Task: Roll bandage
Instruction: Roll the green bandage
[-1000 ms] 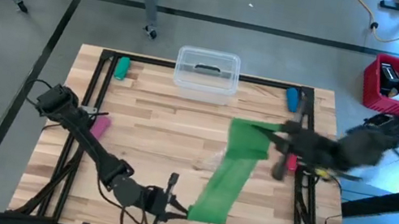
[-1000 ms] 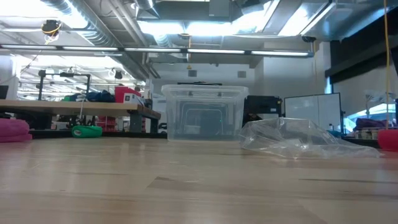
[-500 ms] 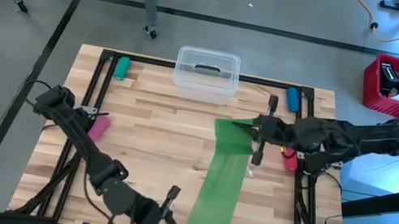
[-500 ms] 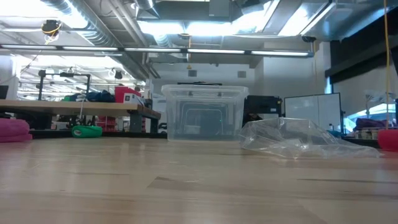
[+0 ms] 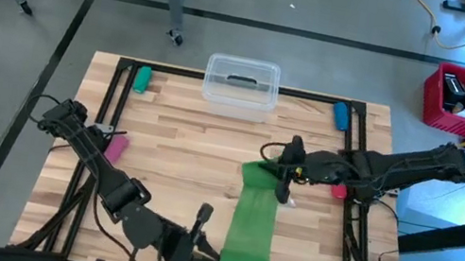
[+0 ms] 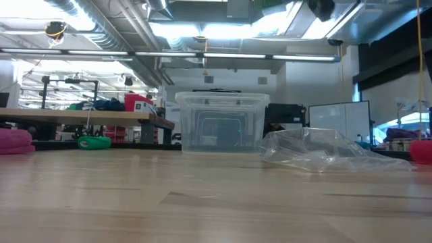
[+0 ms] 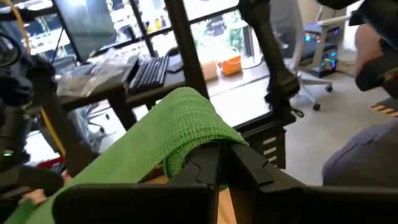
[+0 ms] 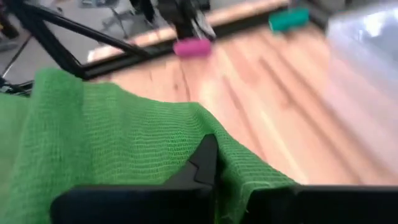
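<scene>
— Green bandage [image 5: 253,221], which way is it running?
— Lengthwise from near edge toward mid-table, right of centre.
— Claws?
— Left gripper [image 5: 208,257] is pinching its near end, right gripper [image 5: 275,170] its far end.

The high view looks down at a slant on the whole table [image 5: 180,155]. The low view sits at tabletop height, facing the clear bin [image 6: 221,122] at the far edge. Both wrist views look closely along the bandage [image 7: 168,134], which the high view shares.
</scene>
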Robot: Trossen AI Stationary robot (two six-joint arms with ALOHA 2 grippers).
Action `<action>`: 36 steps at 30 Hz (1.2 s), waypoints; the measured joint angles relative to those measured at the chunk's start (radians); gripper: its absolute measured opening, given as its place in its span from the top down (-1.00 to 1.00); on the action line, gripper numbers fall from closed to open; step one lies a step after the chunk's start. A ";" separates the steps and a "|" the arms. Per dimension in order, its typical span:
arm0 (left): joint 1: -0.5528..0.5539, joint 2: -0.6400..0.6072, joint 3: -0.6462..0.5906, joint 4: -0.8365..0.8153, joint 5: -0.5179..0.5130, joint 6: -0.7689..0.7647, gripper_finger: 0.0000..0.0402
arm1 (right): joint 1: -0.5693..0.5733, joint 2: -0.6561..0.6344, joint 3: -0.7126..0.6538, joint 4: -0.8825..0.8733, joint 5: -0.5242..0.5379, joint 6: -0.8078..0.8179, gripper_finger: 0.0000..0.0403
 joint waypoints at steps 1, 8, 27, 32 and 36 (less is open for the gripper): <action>0.005 0.000 0.000 -0.007 0.000 -0.008 0.95 | -0.002 0.000 -0.009 -0.016 -0.003 0.035 0.85; 0.034 0.000 0.000 -0.140 -0.015 -0.113 0.95 | -0.001 0.001 -0.043 -0.119 -0.033 0.192 0.17; 0.066 0.139 0.000 -0.377 0.017 -0.430 0.95 | -0.001 0.000 -0.043 0.009 -0.185 0.470 -0.47; 0.065 0.145 -0.001 -0.370 0.024 -0.444 0.95 | -0.002 0.000 -0.043 0.053 -0.180 0.672 -0.47; 0.057 0.142 -0.001 -0.348 0.023 -0.445 0.95 | -0.002 -0.015 -0.043 0.045 -0.222 0.647 -0.47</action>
